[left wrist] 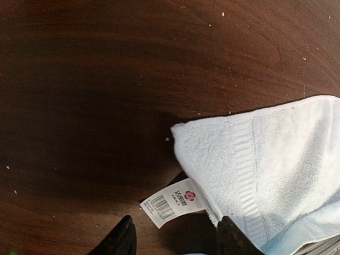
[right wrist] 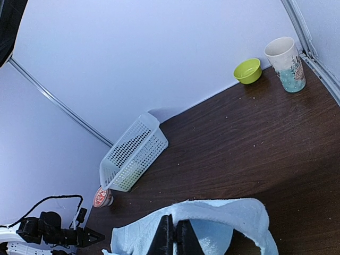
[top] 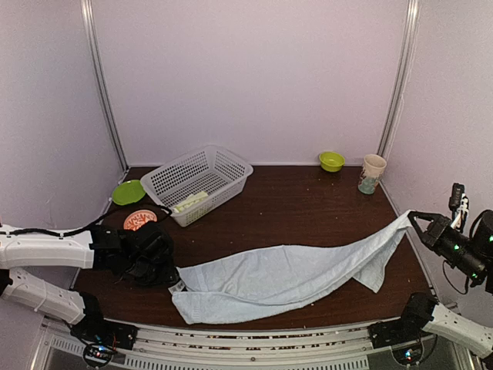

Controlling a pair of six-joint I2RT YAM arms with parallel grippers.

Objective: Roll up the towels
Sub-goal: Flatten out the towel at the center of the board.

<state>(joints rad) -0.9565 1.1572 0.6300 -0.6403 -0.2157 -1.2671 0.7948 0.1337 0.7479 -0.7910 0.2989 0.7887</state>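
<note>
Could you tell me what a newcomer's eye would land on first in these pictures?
The long pale blue towel, stretched across the near part of the dark table, its right end lifted by the shut right gripper while its left corner lies by the left gripper. Next, the white mesh basket at the back left, with a lime-green towel inside.

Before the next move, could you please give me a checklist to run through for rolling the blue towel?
1. Right gripper shut on the pale blue towel corner: ok.
2. Left gripper holding the opposite end: not ok; jaws open, label just ahead of them.
3. Towel flat on the table: not ok; right end lifted, twisted.
4. Basket apart from the towel: ok.
5. Lime-green towel in the basket reachable: cannot tell.
</note>
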